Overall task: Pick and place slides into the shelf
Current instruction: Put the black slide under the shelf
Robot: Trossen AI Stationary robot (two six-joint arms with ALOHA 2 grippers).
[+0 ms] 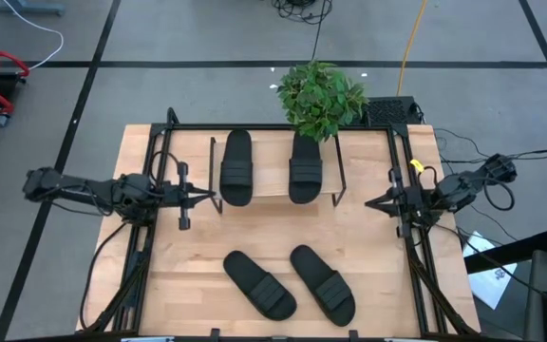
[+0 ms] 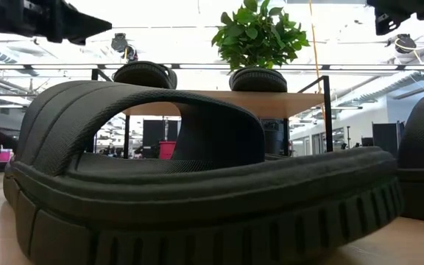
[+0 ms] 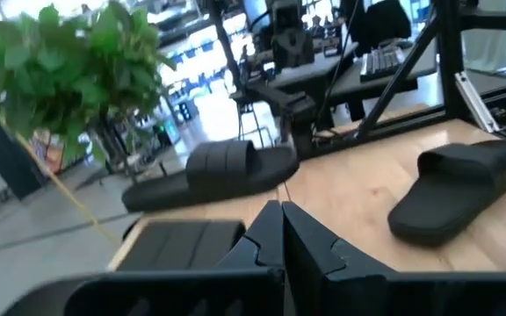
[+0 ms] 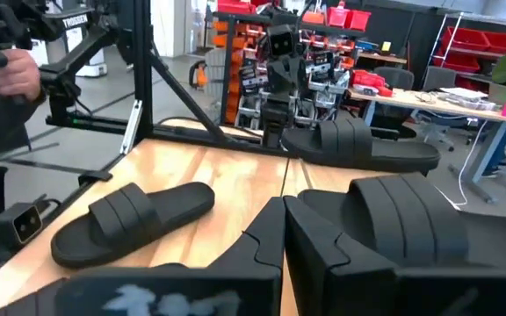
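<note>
Two black slides [image 1: 236, 167] [image 1: 306, 167] lie sole-down side by side on the light plank top of the shelf [image 1: 272, 161] at the far middle of the table. Two more slides [image 1: 259, 283] [image 1: 323, 282] lie sole-down on the tabletop near the front edge. One of them [image 2: 197, 199] fills the low view. My left gripper [image 1: 207, 197] hovers shut and empty just left of the shelf's front corner. My right gripper [image 1: 373, 201] hovers shut and empty just right of the shelf. Both sets of shut fingertips also show in the wrist views [image 3: 281, 219] [image 4: 284, 215].
A potted green plant [image 1: 319, 95] stands behind the shelf at the table's far edge. Black frame rails [image 1: 150, 190] [image 1: 408, 190] run along the table's left and right sides. Bare wood lies between the shelf and the front slides. A person [image 4: 7, 70] shows beyond the table.
</note>
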